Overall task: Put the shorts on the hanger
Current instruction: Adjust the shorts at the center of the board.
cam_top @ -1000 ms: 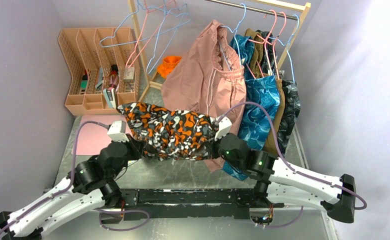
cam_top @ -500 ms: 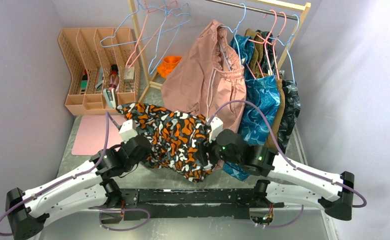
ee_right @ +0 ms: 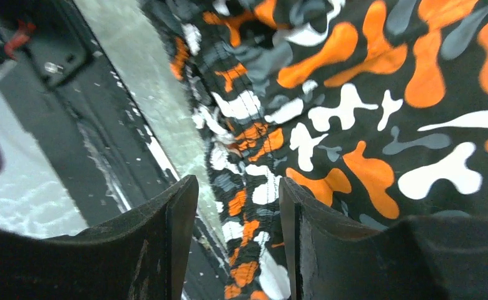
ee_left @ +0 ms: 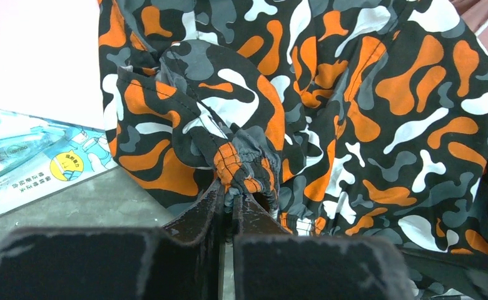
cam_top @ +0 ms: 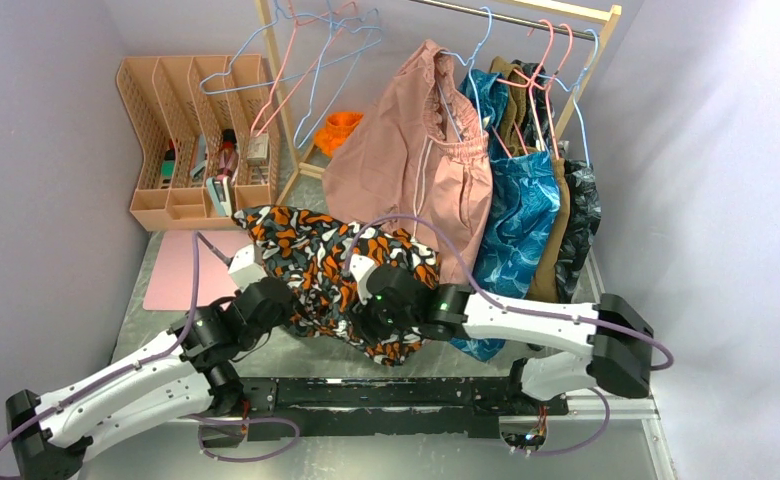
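The shorts [cam_top: 331,265], blotched orange, black, white and grey, hang in a bunch above the table between my two arms. My left gripper [cam_top: 264,300] is shut on a gathered fold of their waistband [ee_left: 244,165], and the jaws [ee_left: 232,203] pinch that cloth tightly. My right gripper [cam_top: 381,308] is open over the shorts' lower middle. In the right wrist view a strip of elastic edge [ee_right: 248,187] runs between the parted fingers [ee_right: 179,225] of the right gripper [ee_right: 238,209], which grips nothing. An empty light-blue hanger [cam_top: 234,62] hangs at the rack's left end among pink ones.
A wooden rack [cam_top: 526,15] at the back carries a dusty-pink garment [cam_top: 416,150], a blue leaf-print one [cam_top: 516,220] and darker clothes. A peach desk organiser [cam_top: 196,130] stands back left, with a pink mat [cam_top: 176,275] in front of it. The black base rail [cam_top: 386,390] lies near.
My right gripper let go of the shorts' right end and swung left over their middle. The freed side sagged and the shorts bunched up. My left arm shifted lower, still gripping.
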`<state>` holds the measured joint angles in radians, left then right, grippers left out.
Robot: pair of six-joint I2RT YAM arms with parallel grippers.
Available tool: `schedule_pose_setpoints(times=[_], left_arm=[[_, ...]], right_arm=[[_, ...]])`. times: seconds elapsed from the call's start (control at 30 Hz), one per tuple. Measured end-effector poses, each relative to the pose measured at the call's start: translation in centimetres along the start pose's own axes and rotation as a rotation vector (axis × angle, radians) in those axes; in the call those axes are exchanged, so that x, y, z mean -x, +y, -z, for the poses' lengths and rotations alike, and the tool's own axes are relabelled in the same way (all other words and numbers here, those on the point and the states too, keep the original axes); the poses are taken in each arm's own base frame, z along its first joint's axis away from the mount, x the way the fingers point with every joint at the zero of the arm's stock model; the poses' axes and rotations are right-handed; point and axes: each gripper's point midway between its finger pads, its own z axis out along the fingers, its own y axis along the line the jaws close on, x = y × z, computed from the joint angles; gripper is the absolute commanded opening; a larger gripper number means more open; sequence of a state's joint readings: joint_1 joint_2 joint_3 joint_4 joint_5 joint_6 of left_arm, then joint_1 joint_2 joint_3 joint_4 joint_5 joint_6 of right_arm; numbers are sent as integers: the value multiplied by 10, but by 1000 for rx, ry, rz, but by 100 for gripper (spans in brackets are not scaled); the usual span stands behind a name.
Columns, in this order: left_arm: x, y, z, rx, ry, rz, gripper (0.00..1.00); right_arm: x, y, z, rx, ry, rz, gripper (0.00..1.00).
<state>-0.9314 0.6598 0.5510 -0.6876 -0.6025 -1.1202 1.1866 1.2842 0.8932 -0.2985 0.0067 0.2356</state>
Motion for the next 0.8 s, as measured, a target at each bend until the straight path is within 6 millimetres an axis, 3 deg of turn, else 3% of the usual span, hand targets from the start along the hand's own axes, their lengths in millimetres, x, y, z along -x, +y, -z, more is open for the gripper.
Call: schedule_pose_setpoints(times=[0.07, 0.13, 0.47, 0.8], left_arm=[[-2, 3, -1, 4, 3, 3, 7], [-2, 5, 0, 2, 1, 9, 7], [-1, 8, 4, -7, -3, 17, 7], [0, 11, 7, -9, -3, 22, 7]], right_arm=[[-22, -5, -16, -13, 50, -4, 57], [-30, -7, -26, -20, 56, -7, 62], [-18, -5, -56, -48, -67, -22, 69], [-43, -19, -84, -184, -12, 0, 70]])
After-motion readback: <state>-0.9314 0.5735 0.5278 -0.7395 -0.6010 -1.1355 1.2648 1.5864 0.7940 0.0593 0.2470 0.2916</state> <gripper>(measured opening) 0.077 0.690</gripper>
